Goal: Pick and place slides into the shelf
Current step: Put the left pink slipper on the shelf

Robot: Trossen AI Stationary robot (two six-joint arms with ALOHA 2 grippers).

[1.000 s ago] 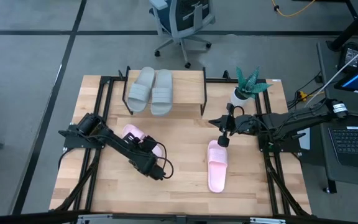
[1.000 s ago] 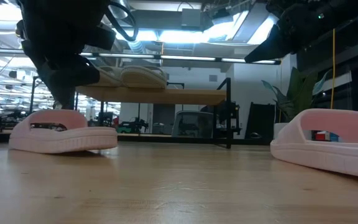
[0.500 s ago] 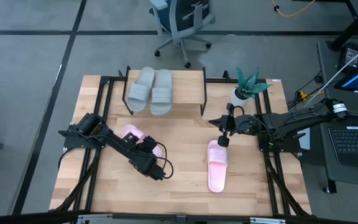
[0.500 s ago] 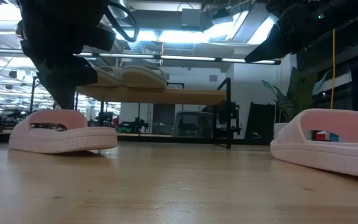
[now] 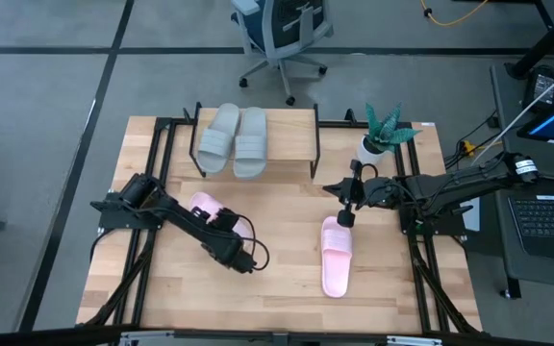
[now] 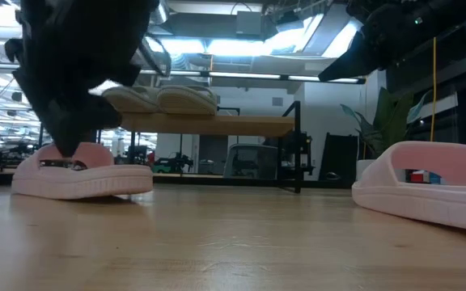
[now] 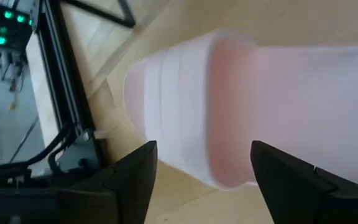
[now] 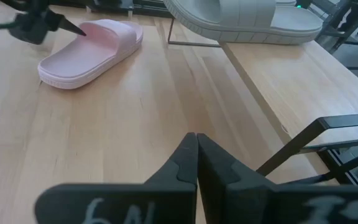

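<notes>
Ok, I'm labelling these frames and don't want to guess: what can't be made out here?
- High view: the left gripper and its arm cover much of the left pink slide; contact can't be judged.
- Left wrist view: that slide is blurred and cut off by the frame edge.
- Low view: the right pink slide is cut off at the edge.
- Right wrist view: the grey-green slides on the shelf are cropped.

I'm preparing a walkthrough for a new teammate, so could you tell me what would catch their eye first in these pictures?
Probably the left claw, open over a pink slide on the table's left side. Next, the two grey-green slides already sitting side by side on the shelf at the back. The second pink slide lies on the right, with the shut right claw hovering by its far end.
</notes>
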